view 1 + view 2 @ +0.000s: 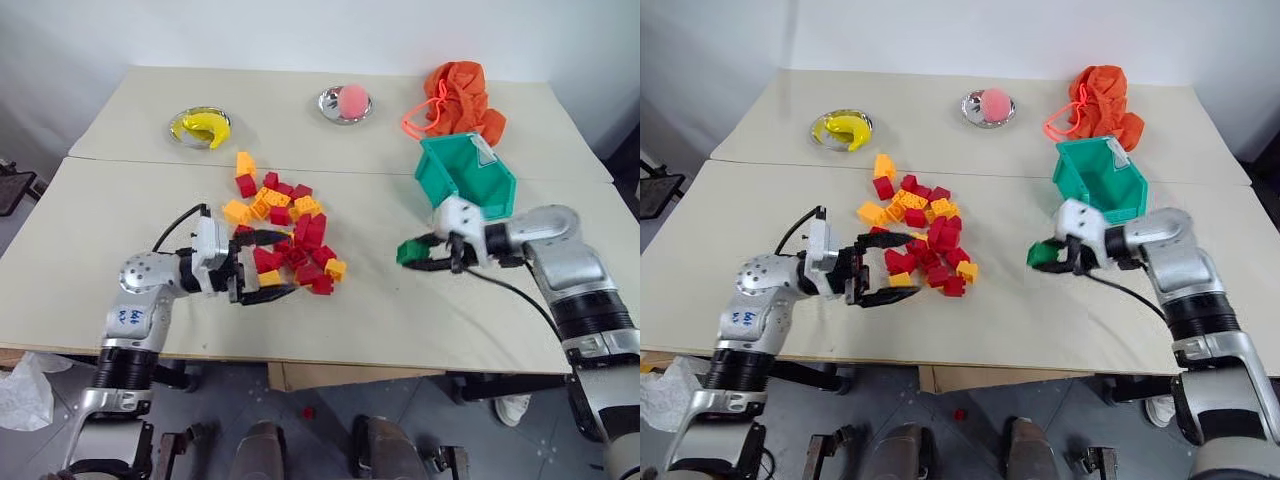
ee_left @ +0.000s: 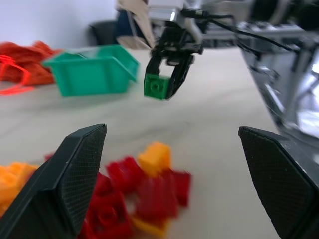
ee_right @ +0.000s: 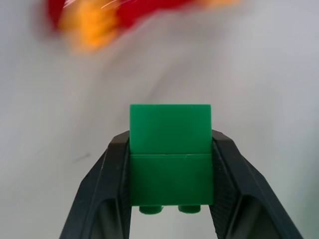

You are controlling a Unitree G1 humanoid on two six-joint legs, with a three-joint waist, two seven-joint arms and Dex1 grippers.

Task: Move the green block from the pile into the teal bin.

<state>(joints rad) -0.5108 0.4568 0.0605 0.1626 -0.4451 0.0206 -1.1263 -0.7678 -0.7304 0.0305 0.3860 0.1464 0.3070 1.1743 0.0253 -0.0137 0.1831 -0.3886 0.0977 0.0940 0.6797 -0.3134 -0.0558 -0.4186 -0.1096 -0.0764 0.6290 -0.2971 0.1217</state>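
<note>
Left gripper [image 1: 262, 268] is hovering at the near-left edge of the pile [image 1: 285, 228], jaws standing wide apart, nothing between them, fingers pointing sideways toward the bricks. The pile is sitting mid-table [image 1: 120, 300], red, yellow and orange bricks lying loose, some leaning on each other.

Behind, on the far table section, a metal dish with a yellow banana-like thing [image 1: 201, 127] is resting at left, a second metal dish with a pink ball [image 1: 346, 102] near the middle.

Right of the pile, the green block [image 1: 410, 251] is hanging clear above the table, off the heap, just in front of and a little left of the teal bin [image 1: 468, 174]. Right gripper [image 1: 424, 255] is clamping it, both fingers pressing on its opposite side faces. From the right wrist view the block [image 3: 170, 154] is showing as two stacked bricks, long axis running along the fingers, studs facing back toward the wrist.

The teal bin is standing flat, open top facing up. Orange cloth bag [image 1: 460, 97] is lying just behind the bin.
</note>
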